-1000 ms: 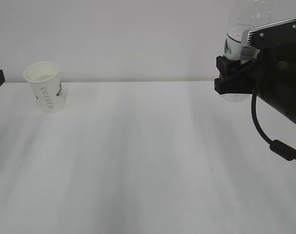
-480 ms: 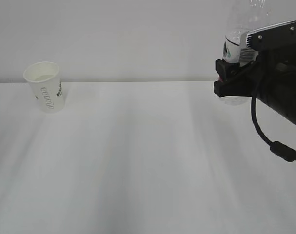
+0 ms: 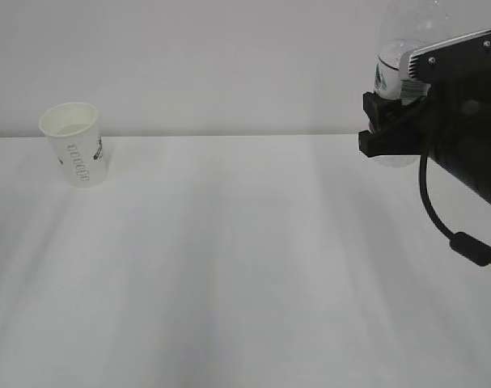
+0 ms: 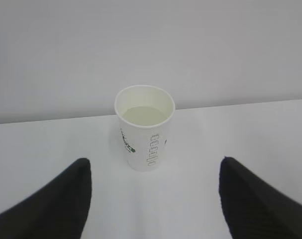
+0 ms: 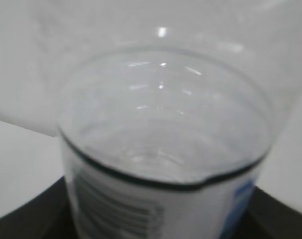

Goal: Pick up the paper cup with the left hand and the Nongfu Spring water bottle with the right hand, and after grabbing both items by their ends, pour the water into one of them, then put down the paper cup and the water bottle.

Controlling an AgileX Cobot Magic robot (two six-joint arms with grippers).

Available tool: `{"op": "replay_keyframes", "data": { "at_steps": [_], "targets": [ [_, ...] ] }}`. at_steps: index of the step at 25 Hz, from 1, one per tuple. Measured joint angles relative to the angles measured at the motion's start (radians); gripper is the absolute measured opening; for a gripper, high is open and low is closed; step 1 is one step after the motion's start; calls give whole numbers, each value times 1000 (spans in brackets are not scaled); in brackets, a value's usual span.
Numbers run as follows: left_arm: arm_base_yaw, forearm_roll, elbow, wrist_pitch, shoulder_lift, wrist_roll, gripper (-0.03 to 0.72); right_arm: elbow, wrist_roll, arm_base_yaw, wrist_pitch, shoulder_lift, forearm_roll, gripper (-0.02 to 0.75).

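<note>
Paper cup (image 3: 74, 143) stands near the table's (image 3: 245, 267) far-left edge.

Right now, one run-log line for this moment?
paper cup: standing on table, released | left hand: open, left of cup | right hand: holding water bottle upright

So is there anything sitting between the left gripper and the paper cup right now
Nothing visible does. In the left wrist view the paper cup stands upright on bare white table, centred ahead of the open left gripper, whose two fingers flank empty tabletop. The cup is untouched.
</note>
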Motion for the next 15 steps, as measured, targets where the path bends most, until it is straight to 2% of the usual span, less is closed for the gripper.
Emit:
{"op": "replay_keyframes", "data": {
  "at_steps": [9,15],
  "targets": [
    [0,0,0,0,0,0,580,0,-26,0,-56,127,22,476],
    [0,0,0,-15,0,0,580,0,87,-15,-84,175,33,476]
  ]
}}
